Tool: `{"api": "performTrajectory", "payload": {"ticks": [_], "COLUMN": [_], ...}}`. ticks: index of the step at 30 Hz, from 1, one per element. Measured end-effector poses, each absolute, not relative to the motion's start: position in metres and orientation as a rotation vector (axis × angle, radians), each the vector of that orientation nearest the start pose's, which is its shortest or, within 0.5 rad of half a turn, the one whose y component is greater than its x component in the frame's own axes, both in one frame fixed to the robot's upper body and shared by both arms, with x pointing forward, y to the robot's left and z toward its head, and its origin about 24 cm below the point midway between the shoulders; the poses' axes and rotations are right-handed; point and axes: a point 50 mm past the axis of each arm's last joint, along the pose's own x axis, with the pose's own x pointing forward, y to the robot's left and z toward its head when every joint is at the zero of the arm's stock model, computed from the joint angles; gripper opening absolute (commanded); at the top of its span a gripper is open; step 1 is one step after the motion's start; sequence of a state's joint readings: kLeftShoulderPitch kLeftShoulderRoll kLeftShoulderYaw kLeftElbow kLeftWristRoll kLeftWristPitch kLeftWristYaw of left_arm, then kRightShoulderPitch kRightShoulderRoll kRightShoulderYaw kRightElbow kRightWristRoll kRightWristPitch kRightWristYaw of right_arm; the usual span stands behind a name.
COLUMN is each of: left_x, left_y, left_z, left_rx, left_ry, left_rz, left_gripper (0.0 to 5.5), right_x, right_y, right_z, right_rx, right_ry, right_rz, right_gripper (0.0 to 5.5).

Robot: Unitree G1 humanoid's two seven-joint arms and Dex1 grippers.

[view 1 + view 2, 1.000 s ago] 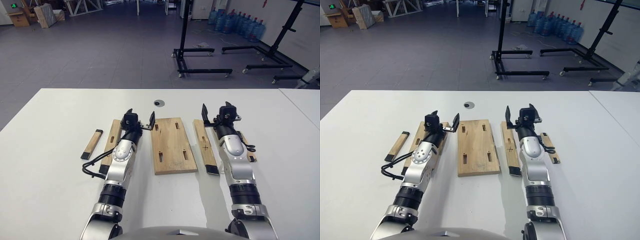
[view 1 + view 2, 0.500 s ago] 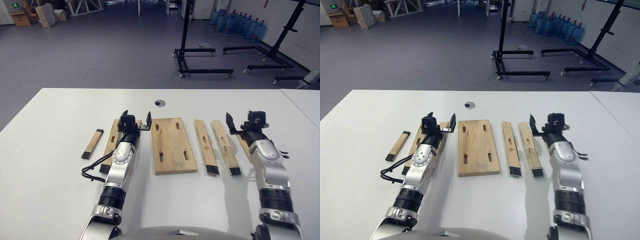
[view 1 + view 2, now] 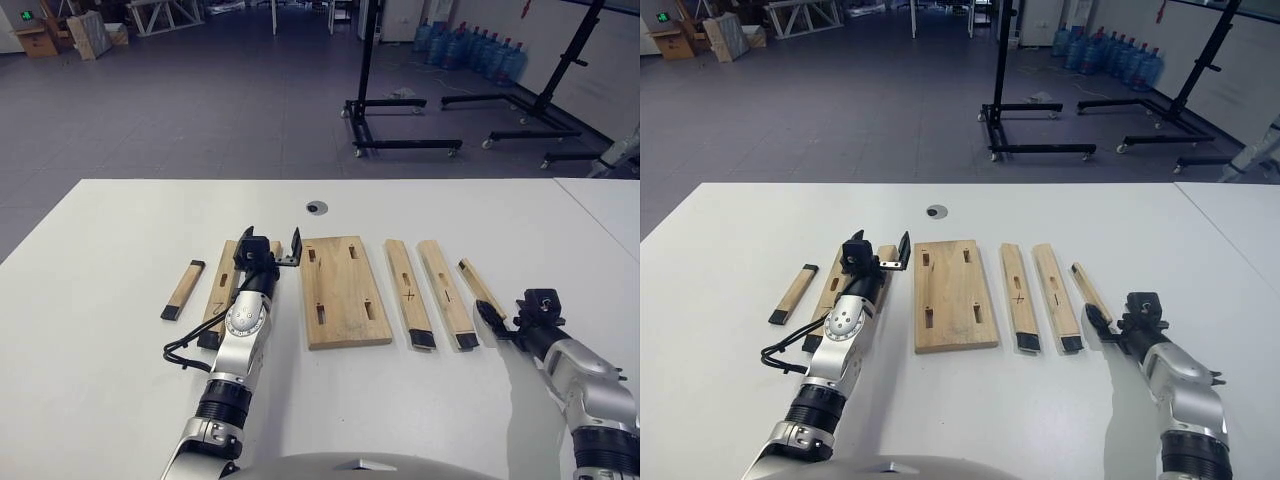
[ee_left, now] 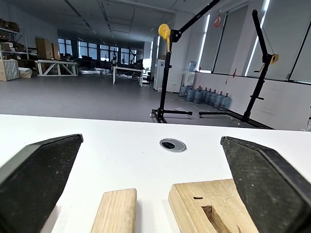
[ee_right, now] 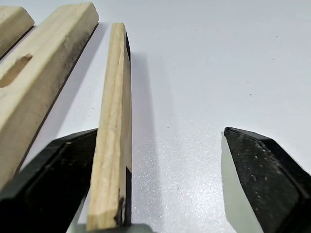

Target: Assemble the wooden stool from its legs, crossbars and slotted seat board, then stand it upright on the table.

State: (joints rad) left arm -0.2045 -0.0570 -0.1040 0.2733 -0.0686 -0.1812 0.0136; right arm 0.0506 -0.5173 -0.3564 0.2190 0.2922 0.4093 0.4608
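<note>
The slotted seat board [image 3: 345, 290] lies flat mid-table. Right of it lie two legs [image 3: 408, 292] [image 3: 445, 292] and a thin crossbar [image 3: 480, 287]. On its left, a slotted leg [image 3: 224, 285] is partly hidden under my left arm, and a short crossbar [image 3: 182, 288] sits further left. My left gripper [image 3: 272, 240] is open above the far ends of that leg [image 4: 116, 211] and the board's corner [image 4: 214, 208]. My right gripper [image 3: 1118, 325] is open low at the thin crossbar's near end, with the crossbar [image 5: 114, 136] beside one finger [image 5: 48, 179].
A round cable hole [image 3: 317, 207] sits in the white table [image 3: 100, 380] beyond the board. A second table [image 3: 610, 200] adjoins on the right. Black wheeled racks [image 3: 410, 120] stand on the floor past the far edge.
My right arm has swung right and back, from over the two right legs to the near end of the thin crossbar. The left gripper has barely moved.
</note>
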Motion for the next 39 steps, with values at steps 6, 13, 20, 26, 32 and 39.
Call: {"api": "performTrajectory", "payload": {"ticks": [6, 13, 20, 26, 32, 39], "left_x": [0.287, 0.287, 0.287, 0.287, 0.289, 0.289], "left_y": [0.097, 0.098, 0.097, 0.097, 0.107, 0.101], "left_z": [0.049, 0.050, 0.050, 0.050, 0.048, 0.088], "left_rx": [-0.108, -0.109, -0.102, -0.101, -0.191, -0.753], "left_ry": [-0.101, -0.107, -0.106, -0.105, -0.079, -0.104], "left_rz": [-0.137, -0.123, -0.123, -0.132, -0.120, -0.532], "left_gripper": [5.20, 5.20, 5.20, 5.20, 5.20, 5.20], "right_x": [0.205, 0.203, 0.204, 0.204, 0.207, 0.249], "right_y": [-0.323, -0.321, -0.316, -0.312, -0.311, -0.301], "right_z": [0.020, 0.023, 0.023, 0.021, 0.020, 0.045], "right_rx": [0.021, 0.019, 0.017, 0.022, -0.001, -0.036], "right_ry": [0.577, 0.605, 0.607, 0.601, 0.551, 0.324], "right_rz": [0.016, 0.030, 0.060, 0.067, 0.063, 0.115], "right_gripper": [3.35, 2.15, 1.00, 0.40, 0.40, 0.40]}}
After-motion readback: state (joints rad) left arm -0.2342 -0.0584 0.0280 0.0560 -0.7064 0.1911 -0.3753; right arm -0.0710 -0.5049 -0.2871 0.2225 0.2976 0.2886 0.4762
